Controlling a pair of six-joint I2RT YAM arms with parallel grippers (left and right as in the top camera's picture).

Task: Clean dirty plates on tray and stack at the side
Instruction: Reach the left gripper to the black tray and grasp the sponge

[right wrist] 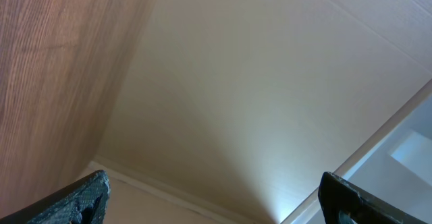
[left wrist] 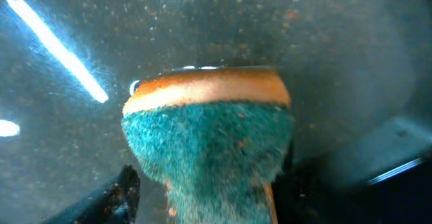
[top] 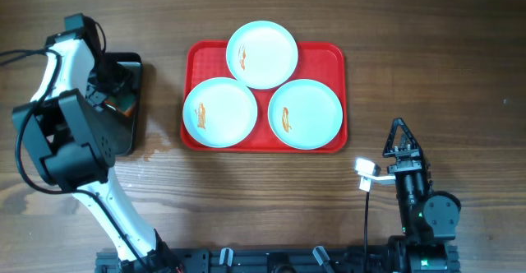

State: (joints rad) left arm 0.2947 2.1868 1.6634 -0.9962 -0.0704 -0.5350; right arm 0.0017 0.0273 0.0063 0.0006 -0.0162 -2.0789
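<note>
Three pale plates lie on the red tray: one at the back, one front left, one front right. Each has a small orange smear. My left gripper is down over the black tray, left of the red tray. In the left wrist view its fingers straddle a teal and orange sponge; a gap shows at the left finger. My right gripper is open and empty at the front right, well away from the plates; its wrist view shows only wall and wooden table.
The black tray's glossy, speckled floor fills the left wrist view. A small wet patch lies on the wooden table between the two trays. A white wrist camera sits on the side of the right arm.
</note>
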